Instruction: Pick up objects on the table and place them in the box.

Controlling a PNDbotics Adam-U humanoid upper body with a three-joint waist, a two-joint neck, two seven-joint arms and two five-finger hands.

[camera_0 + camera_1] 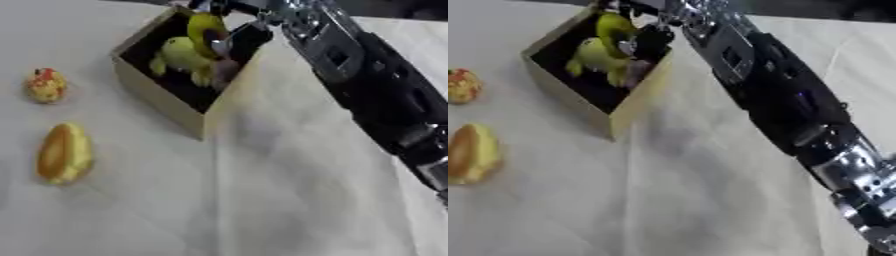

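Right hand [234, 36] reaches into the box [166, 102], fingers curled around a yellow object [206, 31].

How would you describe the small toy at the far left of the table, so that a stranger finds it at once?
Start at the open cardboard box and look left across the white table. Two things lie there. The small toy is the farther one: round, yellow, red on top, unlike the longer orange-yellow piece nearer the camera.
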